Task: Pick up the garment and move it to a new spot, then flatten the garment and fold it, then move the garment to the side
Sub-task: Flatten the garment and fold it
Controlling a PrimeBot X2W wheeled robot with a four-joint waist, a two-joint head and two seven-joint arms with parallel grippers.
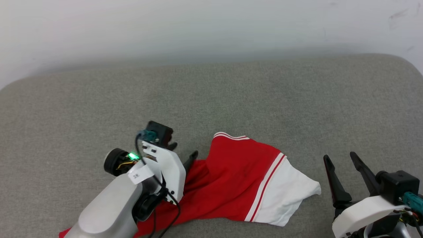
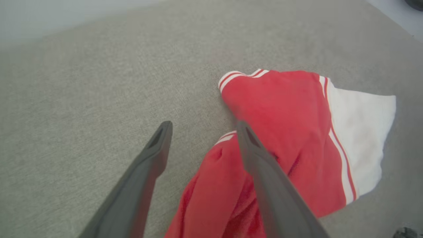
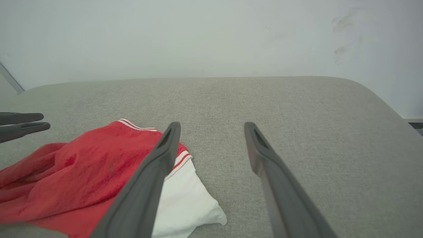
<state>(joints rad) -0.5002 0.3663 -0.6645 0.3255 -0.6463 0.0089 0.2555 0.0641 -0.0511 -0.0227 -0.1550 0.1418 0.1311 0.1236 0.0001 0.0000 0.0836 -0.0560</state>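
Garment [image 1: 238,185] lies bunched low on the grey table [image 1: 231,92], close to the robot. Its near end runs under the left forearm and off the bottom of the head view, so I cannot tell how much cloth trails there or how near the table's front edge it sits.

The left end effector [image 1: 183,151] is spread wide and holds nothing. It straddles the red edge, one finger over a ridge of cloth and the other over bare table. I cannot tell whether either finger touches.

Closing from here, it could pinch several layers at once, or only skim the top fold. Either way the garment would likely come up twisted and be harder to flatten. A thin black cable [image 1: 172,215] hangs from that arm across the red cloth and could catch a fold.

To the right, the white sleeve [image 1: 287,195] points at the right end effector [image 1: 340,158], which is also wide open and empty and stands apart from the sleeve. With one arm lifting alone, I would expect that sleeve to drag on the table's rough weave and pull the bundle askew.

Farther off, the striped hem [image 1: 231,135] is turned up. No lettering shows, so which face is up is uncertain.
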